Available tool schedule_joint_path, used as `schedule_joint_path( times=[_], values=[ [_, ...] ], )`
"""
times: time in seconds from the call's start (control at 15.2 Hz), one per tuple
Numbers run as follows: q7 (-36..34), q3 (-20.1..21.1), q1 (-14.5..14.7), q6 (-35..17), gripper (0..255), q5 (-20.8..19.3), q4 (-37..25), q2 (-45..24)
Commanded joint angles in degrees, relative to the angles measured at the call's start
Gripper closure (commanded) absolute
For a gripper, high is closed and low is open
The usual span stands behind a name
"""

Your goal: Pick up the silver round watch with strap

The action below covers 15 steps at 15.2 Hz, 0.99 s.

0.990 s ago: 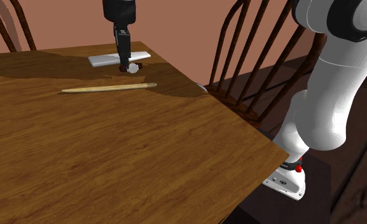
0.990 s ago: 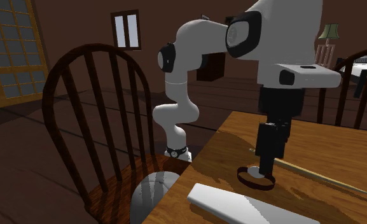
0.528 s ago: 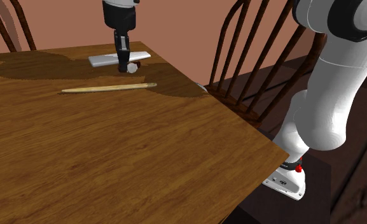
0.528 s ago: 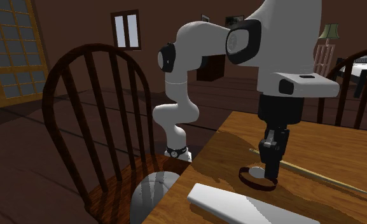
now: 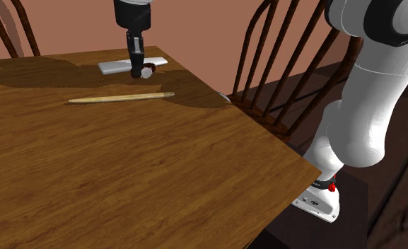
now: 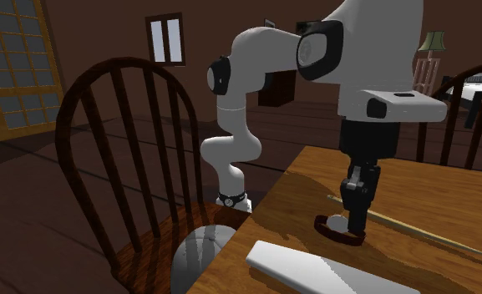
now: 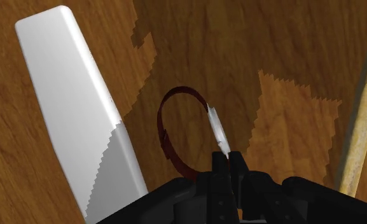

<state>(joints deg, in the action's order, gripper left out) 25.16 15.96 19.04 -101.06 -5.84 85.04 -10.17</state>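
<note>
The watch (image 7: 217, 129) has a thin silver round face and a dark red strap (image 7: 171, 137) curled into a loop. My black gripper (image 7: 226, 159) is shut on the edge of the silver face, with the strap loop hanging beside the fingers. In the shoulder view the gripper (image 5: 138, 73) stands upright at the table's far edge with the watch (image 5: 148, 70) at its tips. The second exterior view shows the gripper (image 6: 355, 232) just over the wood and the watch (image 6: 337, 226) tipped up at its fingertips.
A white flat slab (image 5: 117, 66) lies right behind the watch, also seen near the table edge (image 6: 331, 271). A long wooden stick (image 5: 121, 97) lies on the wooden table (image 5: 160, 163). Spindle-back chairs (image 5: 280, 64) (image 6: 139, 167) stand at the table's sides.
The fingers have closed from wide apart onto the watch face. The hand has risen slightly, and the watch has tipped up from lying flat on the table.
</note>
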Motion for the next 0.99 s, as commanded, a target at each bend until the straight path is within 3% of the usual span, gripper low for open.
schedule_joint_path(
  times=[0.0, 0.92],
  values=[
    [0.0, 0.0, 0.1, 1.4, 255, 0.0, -1.6, -0.2],
    [0.1, 0.3, 1.2, 12.5, 255, -1.1, -16.2, -3.9]
  ],
)
